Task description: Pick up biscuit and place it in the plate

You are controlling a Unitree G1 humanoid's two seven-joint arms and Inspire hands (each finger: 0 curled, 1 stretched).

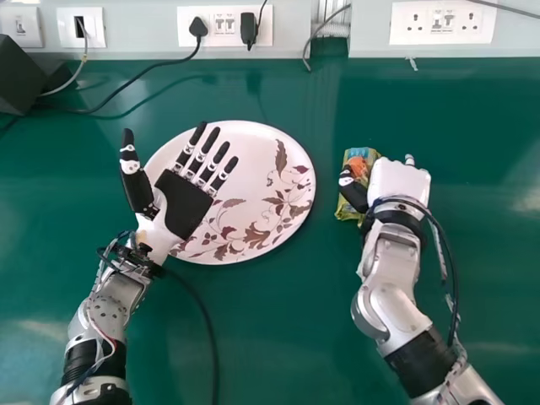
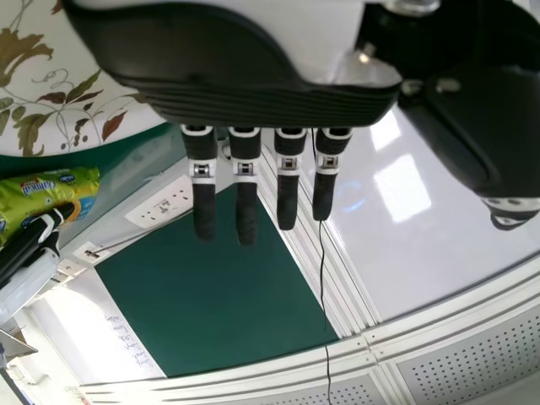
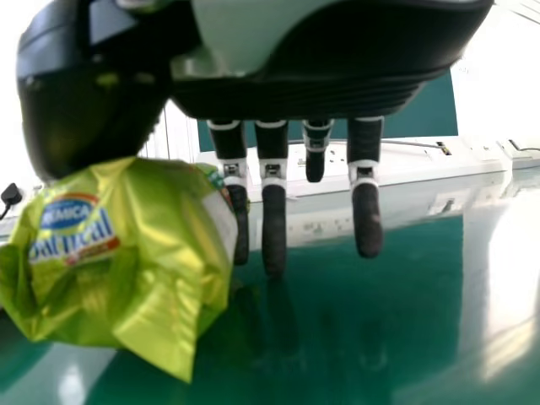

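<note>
Your right hand (image 1: 399, 182) has its fingers bent down at the knuckles and its thumb against the biscuit packet (image 3: 143, 274), so the crinkled packet could slip or twist loose as you lift. It lies outside the plate (image 1: 285, 145), just to the right. Your left hand (image 1: 187, 207), fingers spread over the plate's left part, could block or knock the incoming packet.

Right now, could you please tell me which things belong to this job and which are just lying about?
For the job:
Biscuit, at the right hand
Plate

Just about:
Black box, on the table
Plug
Wall sockets
</note>
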